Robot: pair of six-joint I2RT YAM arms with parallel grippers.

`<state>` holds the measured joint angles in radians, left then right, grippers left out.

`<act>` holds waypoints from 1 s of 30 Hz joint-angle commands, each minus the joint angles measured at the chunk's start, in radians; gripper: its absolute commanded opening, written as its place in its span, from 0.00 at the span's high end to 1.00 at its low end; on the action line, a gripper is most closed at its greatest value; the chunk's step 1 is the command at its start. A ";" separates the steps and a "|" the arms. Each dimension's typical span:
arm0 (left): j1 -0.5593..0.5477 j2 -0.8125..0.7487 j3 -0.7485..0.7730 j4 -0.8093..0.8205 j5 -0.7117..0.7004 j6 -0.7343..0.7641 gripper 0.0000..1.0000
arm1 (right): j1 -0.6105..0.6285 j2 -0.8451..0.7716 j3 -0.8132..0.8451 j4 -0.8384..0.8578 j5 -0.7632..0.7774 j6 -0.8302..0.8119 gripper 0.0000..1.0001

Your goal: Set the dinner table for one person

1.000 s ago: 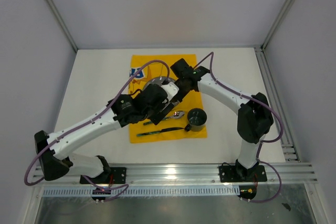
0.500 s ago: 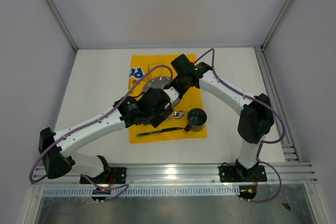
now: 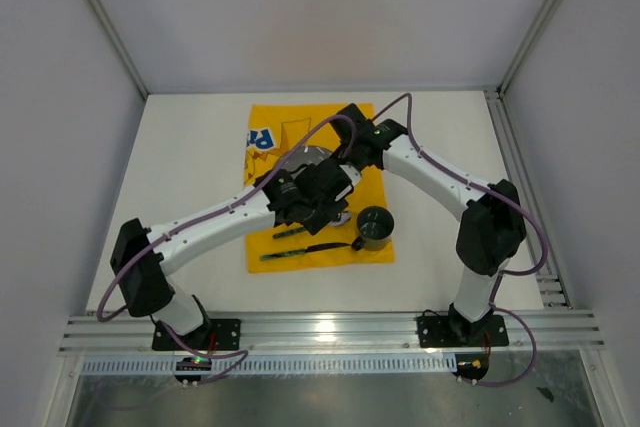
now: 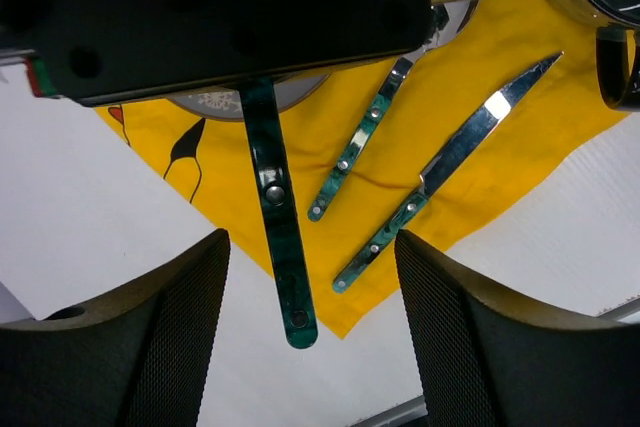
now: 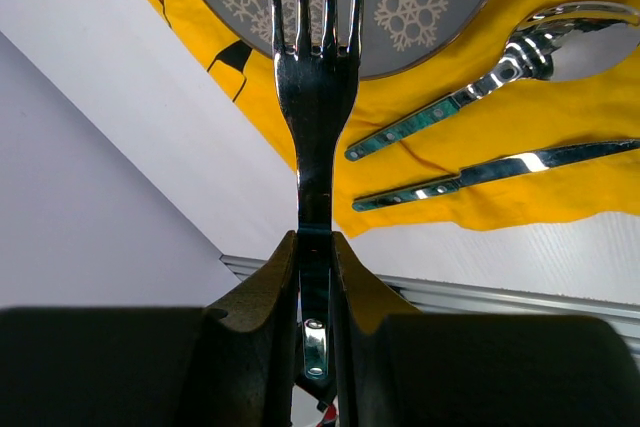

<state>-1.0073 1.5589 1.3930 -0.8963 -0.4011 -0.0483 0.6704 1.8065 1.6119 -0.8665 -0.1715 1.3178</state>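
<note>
Clearly; right wrist: right pincer (image 5: 315, 247) clamps fork (image 5: 317, 77); overhead: grip hidden

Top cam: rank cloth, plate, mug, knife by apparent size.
1. yellow cloth
2. mug
3. knife: longer than the mug is wide, but thin, so less area
Unranked: plate, mostly hidden under the arms.

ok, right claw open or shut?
Shut: the right claw clamps the green-handled silver metal fork by its handle.
</note>
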 commanded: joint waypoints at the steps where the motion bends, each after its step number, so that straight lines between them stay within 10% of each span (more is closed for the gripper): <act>1: -0.002 0.024 0.072 -0.030 -0.007 0.008 0.31 | 0.003 -0.056 -0.013 0.024 -0.026 -0.023 0.97; 6: -0.004 0.046 0.100 -0.046 -0.021 0.018 0.44 | 0.006 -0.053 -0.015 0.024 -0.022 -0.046 0.97; 10: -0.004 0.059 0.104 -0.056 -0.022 0.013 0.85 | 0.006 -0.049 -0.017 0.035 -0.031 -0.052 0.97; 20: -0.004 0.059 0.092 -0.050 -0.027 0.007 0.82 | 0.012 -0.045 -0.007 0.060 -0.043 -0.055 0.97; 24: -0.004 0.056 0.077 -0.044 -0.019 0.007 1.00 | 0.017 -0.042 -0.007 0.063 -0.045 -0.048 0.97; 30: -0.004 0.029 0.047 -0.029 -0.024 0.008 1.00 | 0.023 -0.042 -0.007 0.066 -0.046 -0.037 0.97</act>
<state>-1.0077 1.6035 1.4540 -0.9695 -0.4423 -0.0517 0.6582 1.8065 1.5894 -0.8448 -0.1783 1.2854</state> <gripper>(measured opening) 0.174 0.187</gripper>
